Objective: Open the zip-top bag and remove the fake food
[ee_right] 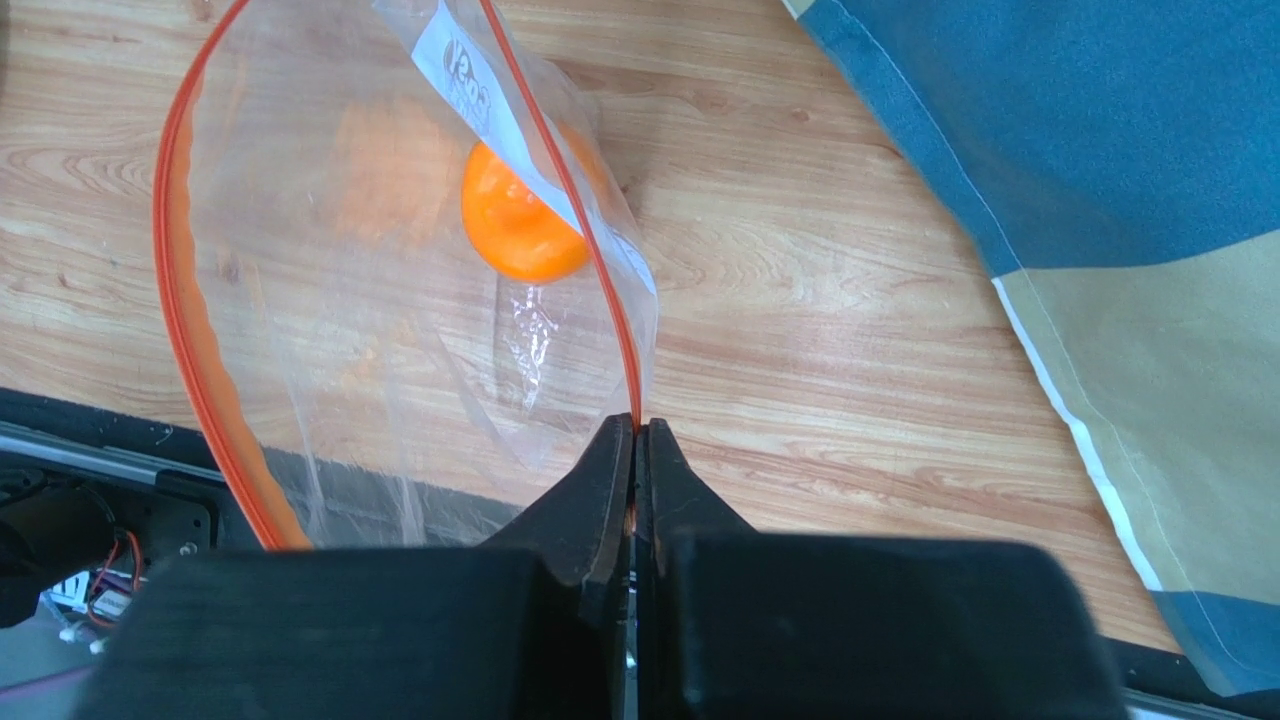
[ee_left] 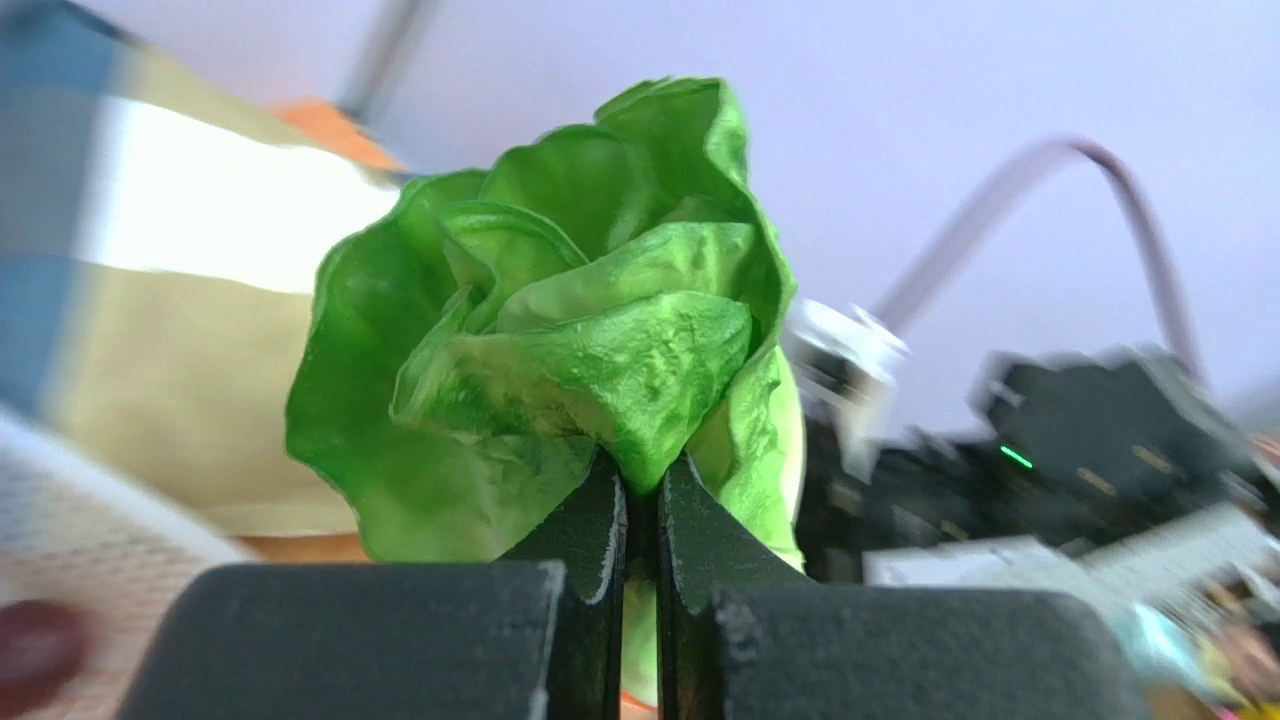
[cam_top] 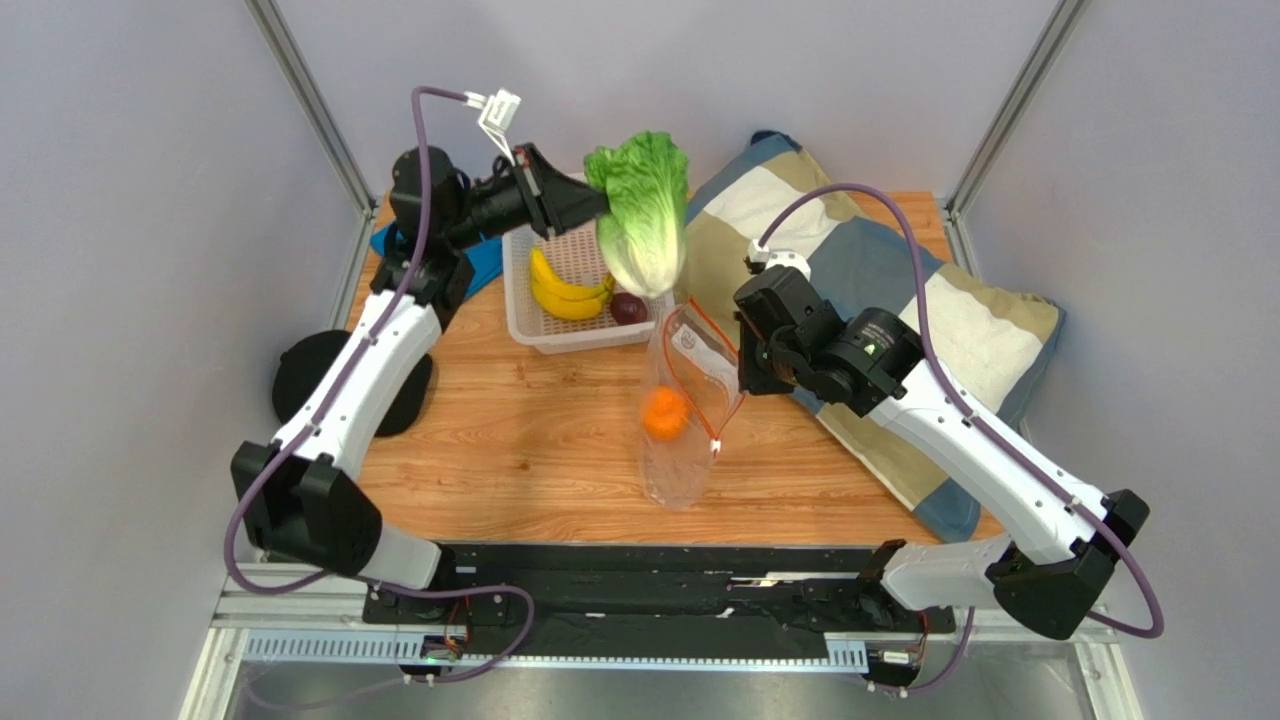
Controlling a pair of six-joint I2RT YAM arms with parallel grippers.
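Note:
The clear zip-top bag (cam_top: 684, 413) stands open on the table, its orange-red zip strip (ee_right: 188, 345) forming a wide loop. The round orange (cam_top: 664, 411) lies inside it and shows in the right wrist view (ee_right: 511, 225). My right gripper (cam_top: 741, 365) is shut on the bag's zip rim (ee_right: 637, 428) and holds it up. My left gripper (cam_top: 594, 192) is shut on a leaf of the green-white lettuce head (cam_top: 643, 210), held in the air above the basket; it fills the left wrist view (ee_left: 571, 330). The yellow banana bunch (cam_top: 567, 288) and the small dark purple fruit (cam_top: 628, 309) lie in the basket.
The white perforated basket (cam_top: 526, 323) stands at the back of the wooden table (cam_top: 511, 450). A blue, cream and tan patchwork cushion (cam_top: 932, 315) lies along the right side, under my right arm. A blue cloth (cam_top: 484, 267) sits left of the basket.

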